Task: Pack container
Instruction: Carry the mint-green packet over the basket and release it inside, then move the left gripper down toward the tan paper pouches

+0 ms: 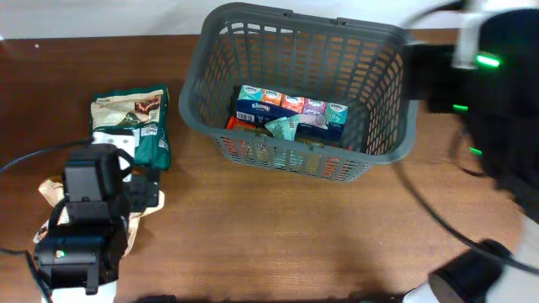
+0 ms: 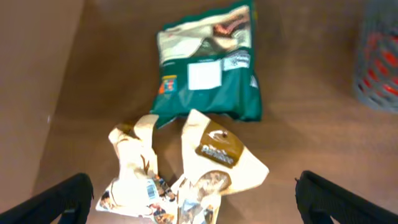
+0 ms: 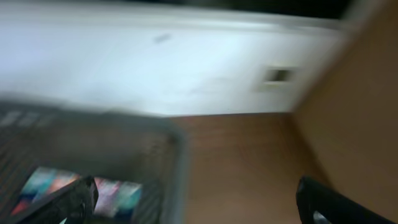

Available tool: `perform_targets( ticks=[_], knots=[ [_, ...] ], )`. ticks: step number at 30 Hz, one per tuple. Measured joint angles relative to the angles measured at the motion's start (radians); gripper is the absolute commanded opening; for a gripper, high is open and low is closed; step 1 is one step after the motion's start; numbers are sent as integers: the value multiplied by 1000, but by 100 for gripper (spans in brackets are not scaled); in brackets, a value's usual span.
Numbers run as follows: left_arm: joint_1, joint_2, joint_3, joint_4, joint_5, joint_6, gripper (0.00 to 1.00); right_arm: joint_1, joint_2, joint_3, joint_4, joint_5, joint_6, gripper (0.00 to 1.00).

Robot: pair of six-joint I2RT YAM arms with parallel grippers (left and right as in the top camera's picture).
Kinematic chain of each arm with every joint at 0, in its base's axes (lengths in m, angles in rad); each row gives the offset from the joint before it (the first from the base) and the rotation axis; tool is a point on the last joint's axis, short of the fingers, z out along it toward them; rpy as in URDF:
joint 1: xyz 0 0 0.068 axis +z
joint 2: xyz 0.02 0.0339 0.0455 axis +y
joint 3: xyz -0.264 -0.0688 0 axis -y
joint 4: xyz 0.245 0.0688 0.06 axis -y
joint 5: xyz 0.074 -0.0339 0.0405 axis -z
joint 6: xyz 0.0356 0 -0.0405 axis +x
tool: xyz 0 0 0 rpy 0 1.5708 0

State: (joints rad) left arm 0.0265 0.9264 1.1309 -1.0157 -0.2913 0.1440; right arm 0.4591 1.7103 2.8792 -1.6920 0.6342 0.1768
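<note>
We hover our left gripper [image 2: 196,202], jaws apart, over the cream snack pack [image 2: 214,163]; next, descend and clamp; right gripper [image 3: 196,202], also apart, by the container [image 1: 295,14].

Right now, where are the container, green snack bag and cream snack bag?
container [image 1: 295,156], overhead view, front lattice wall.
green snack bag [image 2: 205,74], left wrist view, white label.
cream snack bag [image 2: 216,151], left wrist view, brown logo.

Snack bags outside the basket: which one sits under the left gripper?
The cream bag, framed by the open left gripper; the green bag lies beyond it.
</note>
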Motion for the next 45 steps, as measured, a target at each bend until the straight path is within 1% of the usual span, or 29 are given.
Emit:
perform_targets(
  ticks=[4,10,13,14,19,24,28,31,39,45],
  knots=[
    [105,0,-39,56,43,-27,99,-84,-74,5,0,95,66,99],
    [270,43,-110,151,86,-105,99,-227,-116,5,0,124,99,99],
    [344,126,-141,233,97,-127,99,-269,-114,5,0,105,108,99],
    [350,136,-142,240,97,-127,99,-271,-113,5,0,102,108,99],
    [419,292,-147,381,101,-127,99,-276,-101,-6,0,78,109,99],
    [432,429,-148,483,119,-39,99,-277,-101,-56,0,63,111,99],
    [432,526,-148,531,196,59,100,-277,-100,-114,0,56,111,99],
    [432,579,-148,540,253,105,100,-277,-97,-145,0,55,111,99],
    [432,603,-148,571,380,203,100,-277,-94,-157,0,53,111,99],
    [426,603,-151,494,470,221,100,-277,-93,-159,0,53,111,99]
  ],
)
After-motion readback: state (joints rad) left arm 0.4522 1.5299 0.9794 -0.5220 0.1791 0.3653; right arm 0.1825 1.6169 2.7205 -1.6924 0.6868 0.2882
